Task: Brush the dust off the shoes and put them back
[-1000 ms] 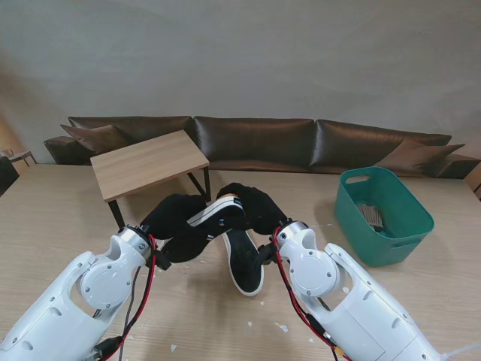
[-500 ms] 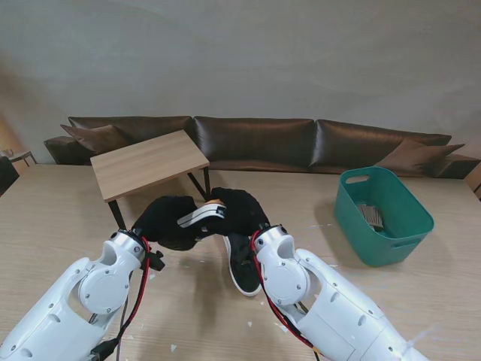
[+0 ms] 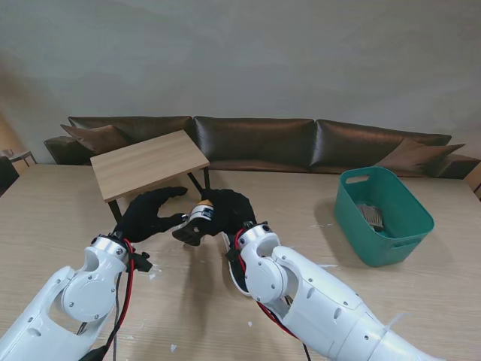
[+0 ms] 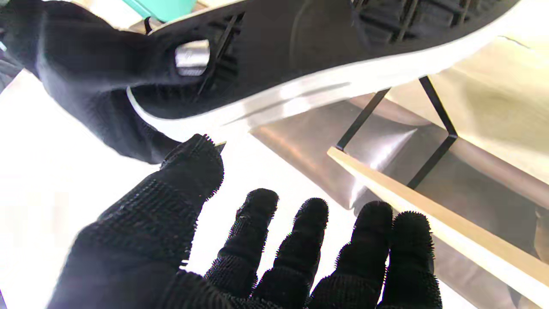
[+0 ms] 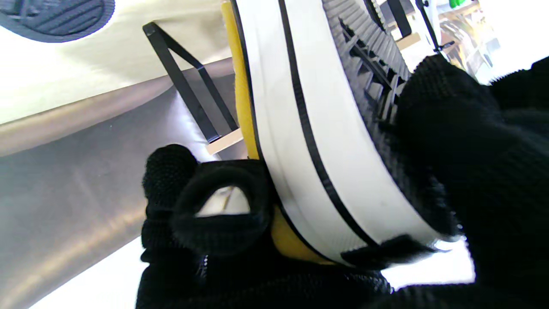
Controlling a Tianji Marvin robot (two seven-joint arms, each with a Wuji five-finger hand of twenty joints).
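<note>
Spreading its gloved fingers, the left hand (image 3: 148,213) hovers released above the counter (image 3: 60,226), just in front of the small wooden stand (image 3: 149,163). Beside it, the right hand (image 3: 225,210) grasps a yellow shoe (image 3: 197,222) by the heel, lifted clear with its white-edged sole turned toward the left hand. A second shoe (image 3: 234,272) lies on the counter, mostly hidden beneath the right arm. Far right stands a green basket (image 3: 391,222).

Yellow shoe (image 5: 326,141), white black-striped sidewall, black sole.
</note>
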